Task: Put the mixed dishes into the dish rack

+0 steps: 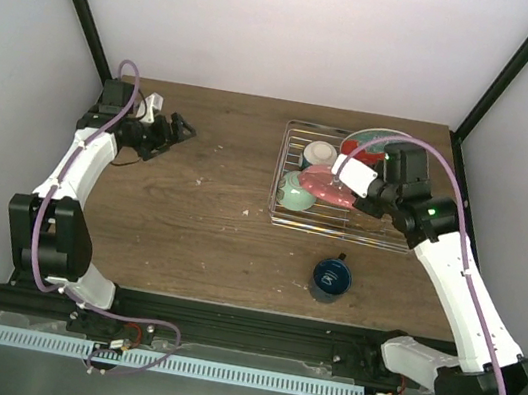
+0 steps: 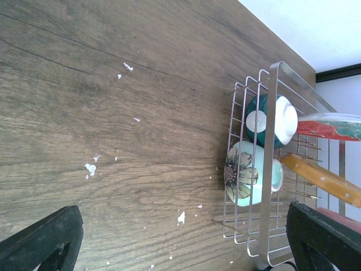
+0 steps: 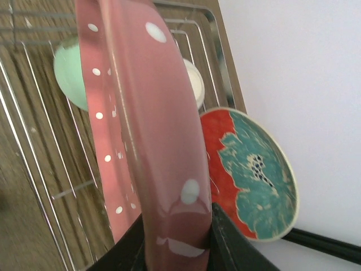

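I'm pinching the pink plate (image 3: 152, 130) in my right gripper (image 3: 177, 237) above the rack (image 1: 329, 233), which is already holding bowls (image 2: 248, 178) and the red plate (image 3: 248, 169). The mug (image 1: 330, 279) is waiting beside the rack, and my left gripper (image 1: 182, 129) is hanging spread.

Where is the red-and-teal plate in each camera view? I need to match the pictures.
Top external: the red-and-teal plate stands at the far end of the dish rack.
Left wrist: at the right edge, above centre, seen edge-on.
Right wrist: right of centre, face-on, behind the pink dotted plate.
Shared landmark: the pale green bowl.
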You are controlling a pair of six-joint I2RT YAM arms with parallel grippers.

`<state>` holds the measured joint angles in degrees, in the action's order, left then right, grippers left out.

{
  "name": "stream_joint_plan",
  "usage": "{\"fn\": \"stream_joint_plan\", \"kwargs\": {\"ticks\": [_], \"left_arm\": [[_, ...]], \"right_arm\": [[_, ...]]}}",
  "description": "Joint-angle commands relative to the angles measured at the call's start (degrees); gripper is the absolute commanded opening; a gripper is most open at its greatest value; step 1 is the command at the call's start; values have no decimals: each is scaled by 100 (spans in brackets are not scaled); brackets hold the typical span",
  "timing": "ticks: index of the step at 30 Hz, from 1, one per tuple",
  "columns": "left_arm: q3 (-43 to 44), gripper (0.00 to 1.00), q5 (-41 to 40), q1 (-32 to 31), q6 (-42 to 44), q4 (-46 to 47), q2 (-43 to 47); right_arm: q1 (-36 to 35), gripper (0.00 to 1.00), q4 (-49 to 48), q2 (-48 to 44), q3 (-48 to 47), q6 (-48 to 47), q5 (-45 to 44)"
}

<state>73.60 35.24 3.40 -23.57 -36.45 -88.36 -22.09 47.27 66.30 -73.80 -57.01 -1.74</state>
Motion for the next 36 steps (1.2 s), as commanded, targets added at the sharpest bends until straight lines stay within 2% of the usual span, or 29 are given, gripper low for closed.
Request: {"fn": "stream_joint_plan", "kwargs": {"ticks": [1,15,22,29,36], "left_arm": [[183,100,70,21,147,21,-108],[278,100,167,16,208,-23,-414],[272,100,210,21,195,10,-531],[217,100,196,23,195,32,-525],[203,100,176,20,204,56,-516]], "right_arm": [[59,1,-272,-324,-354,-376,-809],[77,1,188,-509,144,-679,-2258],[193,1,-348,-648,754,-1327,-2680],[230,1,-1294,-797,1339,-2054,-2834],[217,1,-1655,-732,1132,-2600,-2847]]}}
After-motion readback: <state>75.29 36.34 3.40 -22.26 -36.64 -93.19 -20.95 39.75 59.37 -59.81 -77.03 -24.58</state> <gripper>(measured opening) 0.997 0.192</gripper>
